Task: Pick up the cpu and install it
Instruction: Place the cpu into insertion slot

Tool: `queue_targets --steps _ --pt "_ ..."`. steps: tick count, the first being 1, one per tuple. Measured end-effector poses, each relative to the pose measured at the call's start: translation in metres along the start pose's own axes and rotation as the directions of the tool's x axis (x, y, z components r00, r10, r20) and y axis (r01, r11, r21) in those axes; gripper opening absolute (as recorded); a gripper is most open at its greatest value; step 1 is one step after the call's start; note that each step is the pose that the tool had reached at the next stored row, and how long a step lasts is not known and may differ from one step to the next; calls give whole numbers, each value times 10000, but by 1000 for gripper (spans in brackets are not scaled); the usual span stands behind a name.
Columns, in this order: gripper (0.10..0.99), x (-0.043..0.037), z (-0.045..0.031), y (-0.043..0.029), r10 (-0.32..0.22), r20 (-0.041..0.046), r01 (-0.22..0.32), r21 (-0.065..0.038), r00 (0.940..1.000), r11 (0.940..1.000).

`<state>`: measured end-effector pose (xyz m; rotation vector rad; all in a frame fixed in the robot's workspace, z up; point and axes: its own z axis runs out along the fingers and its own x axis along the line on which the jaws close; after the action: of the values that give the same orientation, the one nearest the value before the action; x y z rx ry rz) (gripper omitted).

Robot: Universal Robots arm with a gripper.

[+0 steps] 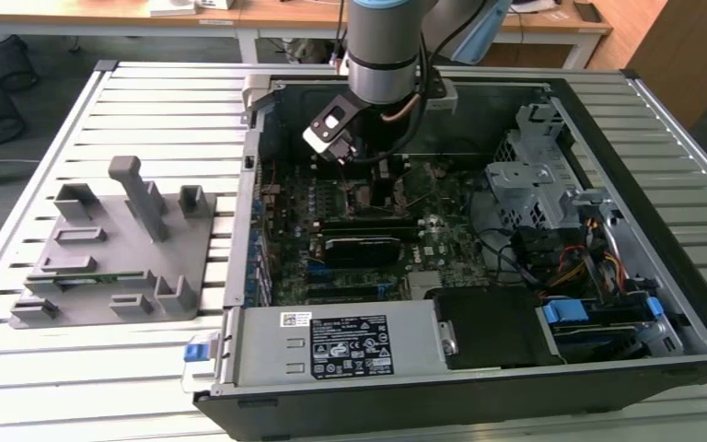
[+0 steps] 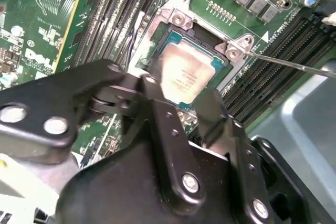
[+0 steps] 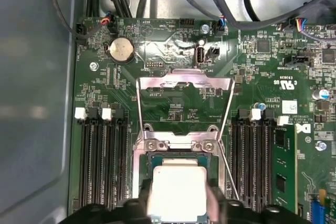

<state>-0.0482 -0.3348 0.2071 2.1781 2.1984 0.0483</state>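
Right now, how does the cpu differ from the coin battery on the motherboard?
The cpu is square; the coin battery is round and smaller. The cpu is at the open socket; the coin battery sits near the cable connectors. Both have pale metal tops.

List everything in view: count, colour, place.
cpu: one, silver-grey, at the open socket
load plate: one, silver, swung up off the socket
motherboard: one, green, inside the case
coin cell: one, silver, on the motherboard
memory slots: two banks, black, flanking the socket
power supply: one, grey, along one edge of the case
case: one, black, open on the table
fixture: one, grey, on the table at the exterior view's left of the case
table: one, pale, slatted
arm: one, grey, reaching into the case
gripper: one, black, at the cpu
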Motion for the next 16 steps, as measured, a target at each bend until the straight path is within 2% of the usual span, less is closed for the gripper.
queue_targets --steps 3,4,5,6,9,10,11,16 --pt "404 0 -24 1 1 0 -1 17 10000 10000" --pt "404 0 -28 2 1 -1 -1 18 10000 10000" --pt "345 0 -30 2 1 -2 -1 19 10000 10000" --pt "345 0 -34 2 0 0 0 21 10000 10000" --pt "169 0 -45 3 0 0 0 23 10000 10000" --pt "169 -1 -49 3 0 0 0 23 10000 10000" --pt "110 -1 -53 3 0 1 0 25 10000 10000" --pt "106 0 -68 5 0 -1 0 26 10000 10000"
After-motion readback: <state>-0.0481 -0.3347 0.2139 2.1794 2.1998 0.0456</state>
